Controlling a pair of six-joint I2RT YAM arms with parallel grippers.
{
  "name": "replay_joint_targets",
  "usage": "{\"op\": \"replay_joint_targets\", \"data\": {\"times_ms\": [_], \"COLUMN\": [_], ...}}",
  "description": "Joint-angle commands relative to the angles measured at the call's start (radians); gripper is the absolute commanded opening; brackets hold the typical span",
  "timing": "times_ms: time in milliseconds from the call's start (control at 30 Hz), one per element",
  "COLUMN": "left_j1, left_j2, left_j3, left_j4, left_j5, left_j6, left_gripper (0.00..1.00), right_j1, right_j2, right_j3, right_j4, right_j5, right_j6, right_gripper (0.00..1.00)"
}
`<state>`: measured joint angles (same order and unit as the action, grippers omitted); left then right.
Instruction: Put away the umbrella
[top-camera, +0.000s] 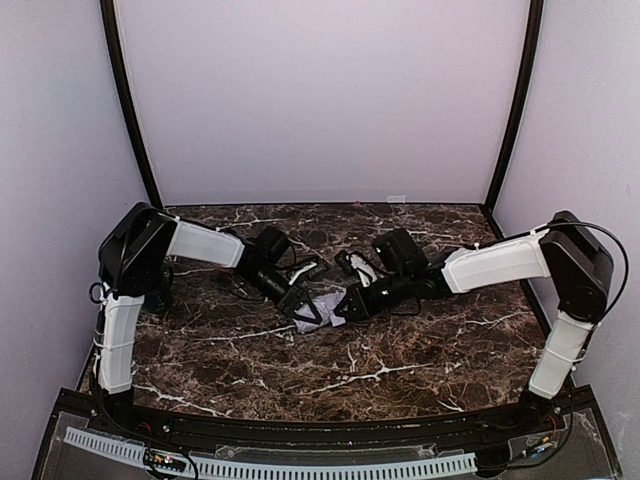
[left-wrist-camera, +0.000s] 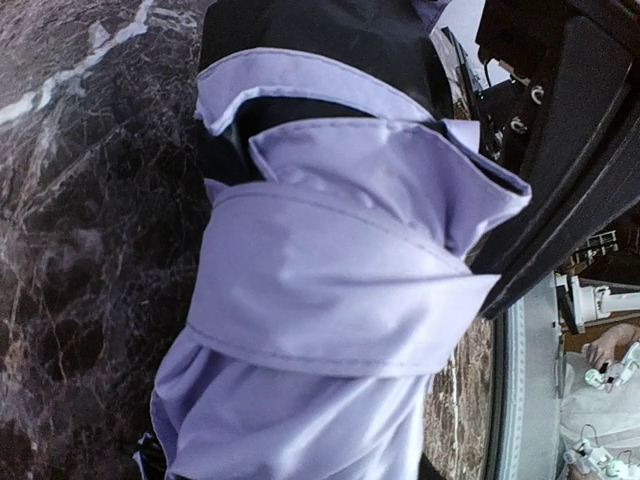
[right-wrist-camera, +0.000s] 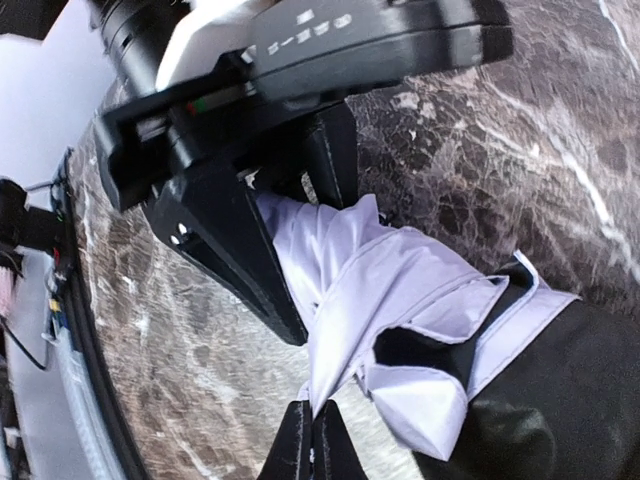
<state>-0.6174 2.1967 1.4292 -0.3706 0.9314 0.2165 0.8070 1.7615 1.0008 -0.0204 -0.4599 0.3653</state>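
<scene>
**Inspector:** Status of the umbrella (top-camera: 325, 306)?

**Arm:** Collapsed into a rumpled bundle at the middle of the desk (top-camera: 400, 360). My left fingers (right-wrist-camera: 240, 255) grasp its body. My right fingers (right-wrist-camera: 300, 445) are clenched tight, apparently pinching a fold of cloth; the view there is poor.

**Inspector:** Outstanding?

**Arm:** Folds loose, no strap seen fastened. I judge it roughly halfway.

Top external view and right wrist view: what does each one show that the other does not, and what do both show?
Only top external: both whole arms, left arm and right arm, and the walls. Only right wrist: how the right pincer is shut on the fabric of the umbrella, and its black underside. Both: the umbrella, the left pincer gripping it, the marble table.
</scene>
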Motion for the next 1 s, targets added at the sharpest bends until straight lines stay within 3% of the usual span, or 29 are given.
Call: {"op": "replay_joint_targets", "data": {"times_ms": [0,300,467,600,967], "left_j1": [0.078,0.093,0.095,0.099,0.100], "left_j2": [0.081,0.096,0.109,0.117,0.141], "left_j3": [-0.054,-0.068,-0.066,-0.072,-0.049], "left_j4": [0.008,0.054,0.034,0.040,0.007], "left_j5": [-0.115,-0.077,-0.061,-0.056,-0.085], "left_j6": [-0.105,-0.141,-0.125,-0.131,-0.108], "left_gripper": [0.00,0.00,0.00,0.00,0.00], "right_j1": [0.057,0.051,0.053,0.048,0.046], "right_j2": [0.031,0.074,0.014,0.024,0.064], "right_j3": [-0.033,-0.028,-0.073,-0.073,0.002], "right_j4": [-0.014,0.011,0.162,0.161,0.180], "right_j5": [-0.034,0.033,-0.018,0.036,-0.072], "right_j6": [-0.196,-0.295,-0.300,-0.369,-0.367], "right_gripper": [0.00,0.00,0.00,0.00,0.00]}}
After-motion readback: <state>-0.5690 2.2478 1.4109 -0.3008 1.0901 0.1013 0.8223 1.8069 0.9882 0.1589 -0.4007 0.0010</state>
